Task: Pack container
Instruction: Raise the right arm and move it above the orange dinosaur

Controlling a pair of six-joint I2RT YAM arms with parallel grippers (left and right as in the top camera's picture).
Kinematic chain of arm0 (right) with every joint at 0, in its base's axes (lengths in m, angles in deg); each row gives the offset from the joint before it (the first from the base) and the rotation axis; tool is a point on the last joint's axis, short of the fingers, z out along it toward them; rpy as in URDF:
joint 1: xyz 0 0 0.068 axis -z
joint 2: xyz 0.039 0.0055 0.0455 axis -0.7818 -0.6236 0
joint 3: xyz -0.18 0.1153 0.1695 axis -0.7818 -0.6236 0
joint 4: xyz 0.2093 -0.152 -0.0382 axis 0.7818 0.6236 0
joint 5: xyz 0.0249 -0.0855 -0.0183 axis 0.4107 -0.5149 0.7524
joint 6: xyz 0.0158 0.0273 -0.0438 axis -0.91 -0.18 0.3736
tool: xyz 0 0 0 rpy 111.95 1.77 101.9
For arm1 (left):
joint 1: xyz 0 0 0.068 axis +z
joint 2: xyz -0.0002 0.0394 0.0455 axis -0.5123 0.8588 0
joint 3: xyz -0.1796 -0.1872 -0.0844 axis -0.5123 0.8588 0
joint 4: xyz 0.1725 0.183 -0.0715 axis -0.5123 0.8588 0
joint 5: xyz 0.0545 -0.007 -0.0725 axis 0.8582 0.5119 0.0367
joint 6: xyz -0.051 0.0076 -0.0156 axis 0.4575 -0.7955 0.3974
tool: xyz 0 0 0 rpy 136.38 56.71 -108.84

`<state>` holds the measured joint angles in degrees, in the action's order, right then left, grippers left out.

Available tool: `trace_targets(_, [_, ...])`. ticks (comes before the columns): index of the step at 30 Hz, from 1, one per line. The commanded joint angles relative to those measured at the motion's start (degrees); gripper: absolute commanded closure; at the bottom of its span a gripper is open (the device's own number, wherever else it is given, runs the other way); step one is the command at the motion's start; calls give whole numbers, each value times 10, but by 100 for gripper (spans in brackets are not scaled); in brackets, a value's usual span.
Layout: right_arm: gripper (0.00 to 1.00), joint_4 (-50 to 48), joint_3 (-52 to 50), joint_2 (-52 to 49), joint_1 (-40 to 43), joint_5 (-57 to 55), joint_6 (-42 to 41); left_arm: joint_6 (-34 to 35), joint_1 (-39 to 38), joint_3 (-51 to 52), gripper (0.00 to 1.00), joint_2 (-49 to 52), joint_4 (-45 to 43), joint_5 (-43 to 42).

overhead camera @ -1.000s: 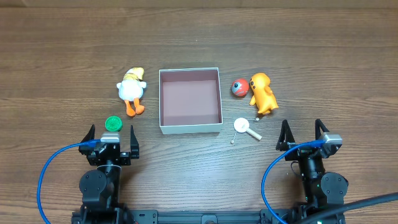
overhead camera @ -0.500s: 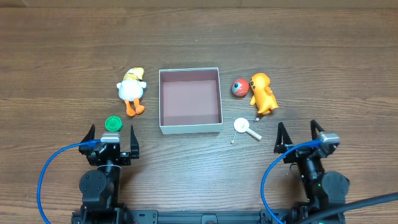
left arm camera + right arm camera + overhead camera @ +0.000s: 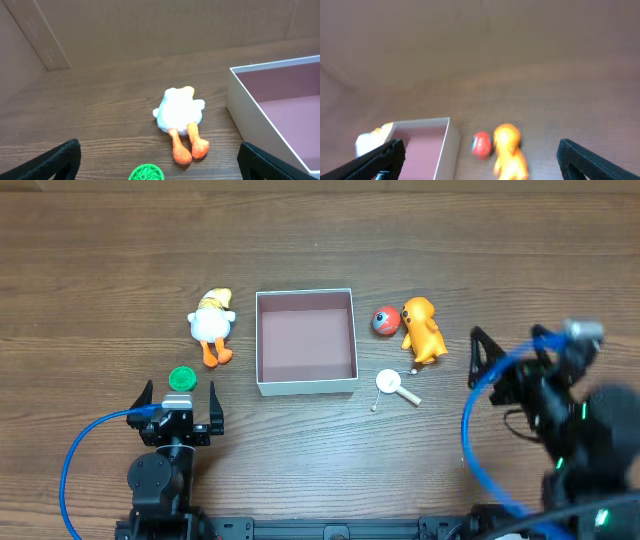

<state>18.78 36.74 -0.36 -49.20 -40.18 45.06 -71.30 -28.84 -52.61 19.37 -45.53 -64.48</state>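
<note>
The container (image 3: 306,388) sits upright at about the middle of the wooden counter (image 3: 320,240), its thin white walls around a bare pinkish-brown floor. To its left lies a white and yellow duck toy (image 3: 212,326), orange feet pointing to the near side, close to the box but apart from it. Nearer and a little further left lies a green round disc (image 3: 182,378). To the right of the box a red ball (image 3: 384,321) rests just beside an orange figure (image 3: 423,330). Nearer, off the box's near right corner, lies a small white round piece with a stick (image 3: 395,386). The left tool (image 3: 180,394) stands at the near left, just on the near side of the green disc, its jaws wide apart and empty. The right tool (image 3: 507,340), blurred in the overhead view, is to the right of the orange figure and apart from it, its jaws also spread wide with nothing between them. Its wrist view looks across to the figure, the ball and the box's right wall.
</note>
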Motion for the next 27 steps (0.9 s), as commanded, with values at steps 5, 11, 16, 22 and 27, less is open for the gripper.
trace_targets(5, [0, 179, 211, -269, -2, 50, 47, -12, 3, 2, 0, -5, -2, -6])
trace_targets(11, [0, 154, 215, -407, -15, 54, 57, -12, 3, 2, 0, -5, -2, -6])
trace_targets(16, [0, 142, 215, -462, -39, 54, 140, -12, 3, 2, 0, -5, -2, -6])
trace_targets(22, [0, 132, 214, -475, -62, 49, 187, -12, 3, 2, 0, -5, -2, -6])
trace_targets(27, [0, 132, 213, -475, -62, 41, 193, -12, 3, 2, 0, -5, -2, -6])
